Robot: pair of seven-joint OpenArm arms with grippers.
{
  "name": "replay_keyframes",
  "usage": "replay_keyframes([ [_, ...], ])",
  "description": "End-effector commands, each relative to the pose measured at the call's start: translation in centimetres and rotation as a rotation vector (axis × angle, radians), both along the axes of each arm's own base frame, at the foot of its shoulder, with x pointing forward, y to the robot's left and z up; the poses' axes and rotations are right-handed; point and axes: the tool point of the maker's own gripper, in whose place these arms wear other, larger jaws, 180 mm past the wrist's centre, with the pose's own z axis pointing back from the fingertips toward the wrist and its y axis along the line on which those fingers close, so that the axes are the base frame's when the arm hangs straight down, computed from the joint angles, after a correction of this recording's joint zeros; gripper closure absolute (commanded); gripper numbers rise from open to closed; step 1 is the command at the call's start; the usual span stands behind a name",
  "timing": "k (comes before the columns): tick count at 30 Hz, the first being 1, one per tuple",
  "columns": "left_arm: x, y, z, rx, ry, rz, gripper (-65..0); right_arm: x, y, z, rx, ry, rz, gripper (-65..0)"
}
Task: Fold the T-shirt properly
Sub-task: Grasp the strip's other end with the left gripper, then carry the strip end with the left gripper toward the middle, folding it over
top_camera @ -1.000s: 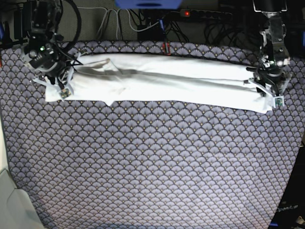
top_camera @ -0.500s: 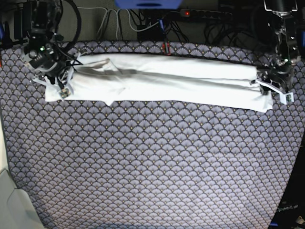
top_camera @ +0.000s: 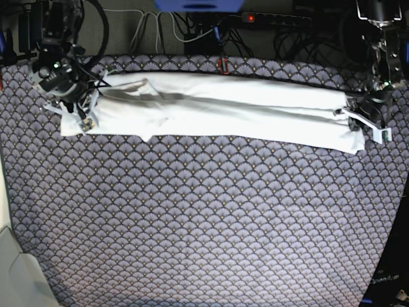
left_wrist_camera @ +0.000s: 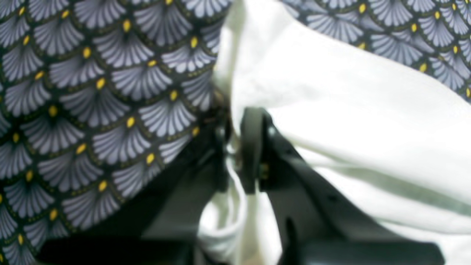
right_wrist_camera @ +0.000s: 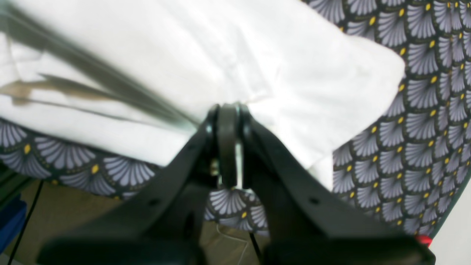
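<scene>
T-shirt [top_camera: 223,109] in long band, ends pinched between both arms' fingers [left_wrist_camera: 254,147]

No legible text anywhere, as far as visible.

My left claw [left_wrist_camera: 238,154]: blurred close up, base cut off below.
T-shirt [top_camera: 217,109]: its print hidden; I see only plain white.
Right wrist view: my fingers [right_wrist_camera: 228,147] blurred.
</scene>
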Motion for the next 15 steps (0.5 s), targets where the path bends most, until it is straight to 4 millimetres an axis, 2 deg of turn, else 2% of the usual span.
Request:
replay_keyframes([
  [1,-4.1,-0.7,-3.5,0.001,0.215,-0.014,-0.8,0.6,-0.3,0.7,-0.007,-0.030,-0.001,0.0],
  [5,-2.4,-1.2,-1.4,0.015,0.151,-0.035,-0.3,0.6,-0.3,0.7,-0.007,-0.030,-0.001,0.0],
  [8,-0.5,-2.1,1.1,0.030,0.073,-0.071,-0.3,0.6,-0.3,0.7,-0.007,-0.029,0.001,0.0],
  [11,1.2,-3.9,4.6,0.048,-0.014,-0.131,-0.3,0.6,-0.3,0.7,-0.007,-0.029,0.001,0.0],
  [15,2.9,-7.4,10.3,0.067,-0.115,-0.231,-0.3,0.6,-0.3,0.7,-0.007,-0.029,0.001,0.0],
])
